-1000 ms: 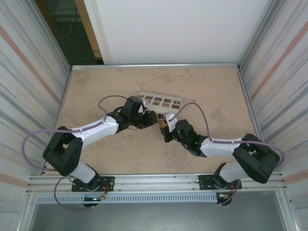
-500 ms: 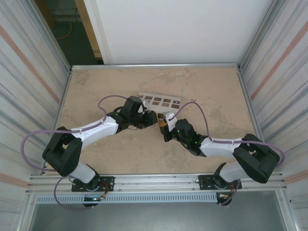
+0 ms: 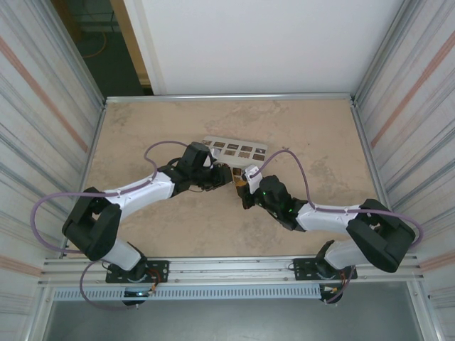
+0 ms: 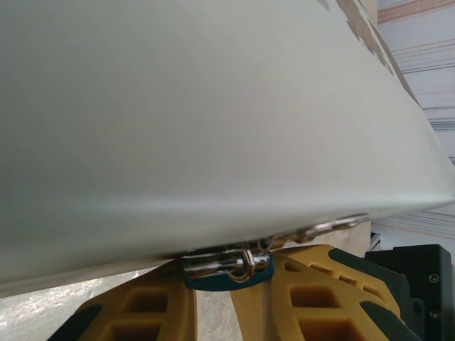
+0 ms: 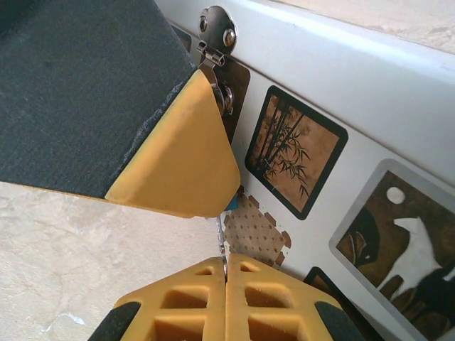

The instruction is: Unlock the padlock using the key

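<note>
Our left tool [image 4: 227,285] grips the padlock [image 4: 229,273] by the box [image 4: 213,106] | our right tool [image 5: 226,274] pinches the key [image 5: 221,245], just below the padlock | risk: we push crooked and the key slips or bends

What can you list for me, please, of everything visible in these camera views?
padlock: one, blue body with a silvery shackle, between the left gripper's fingers, close under the box.
key: one, thin and silvery, sticking out from between the right gripper's fingers toward the padlock.
white box: one, white with dark picture tiles, mid-table, just beyond both grippers.
clasp: one, silvery metal, on the box's wall.
table: one, beige marbled top, framed by metal walls.
left gripper: one, yellow fingers on a black body, closed on the padlock.
right gripper: one, yellow fingers, shut on the key.
</note>
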Robot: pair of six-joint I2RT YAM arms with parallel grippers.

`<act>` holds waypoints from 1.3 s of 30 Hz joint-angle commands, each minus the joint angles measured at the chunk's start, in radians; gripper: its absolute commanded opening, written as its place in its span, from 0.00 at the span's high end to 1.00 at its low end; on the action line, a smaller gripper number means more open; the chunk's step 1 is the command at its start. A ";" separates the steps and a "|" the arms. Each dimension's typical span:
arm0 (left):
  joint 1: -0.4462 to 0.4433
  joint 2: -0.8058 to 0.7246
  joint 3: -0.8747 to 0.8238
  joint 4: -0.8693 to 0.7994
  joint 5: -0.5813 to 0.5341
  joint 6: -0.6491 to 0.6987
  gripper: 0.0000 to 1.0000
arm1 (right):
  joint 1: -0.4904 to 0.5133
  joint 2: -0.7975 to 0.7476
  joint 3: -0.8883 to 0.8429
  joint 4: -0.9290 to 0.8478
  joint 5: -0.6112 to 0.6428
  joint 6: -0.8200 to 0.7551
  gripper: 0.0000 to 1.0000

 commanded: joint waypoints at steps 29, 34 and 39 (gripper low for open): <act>0.000 -0.044 0.005 0.014 0.073 -0.029 0.85 | -0.029 0.003 0.079 0.046 -0.057 -0.041 1.00; 0.000 -0.040 -0.010 0.041 0.065 -0.040 0.85 | -0.031 0.005 0.099 0.019 -0.117 -0.010 1.00; 0.002 -0.035 -0.018 0.056 0.055 -0.046 0.85 | -0.031 0.003 0.098 0.019 -0.120 0.009 1.00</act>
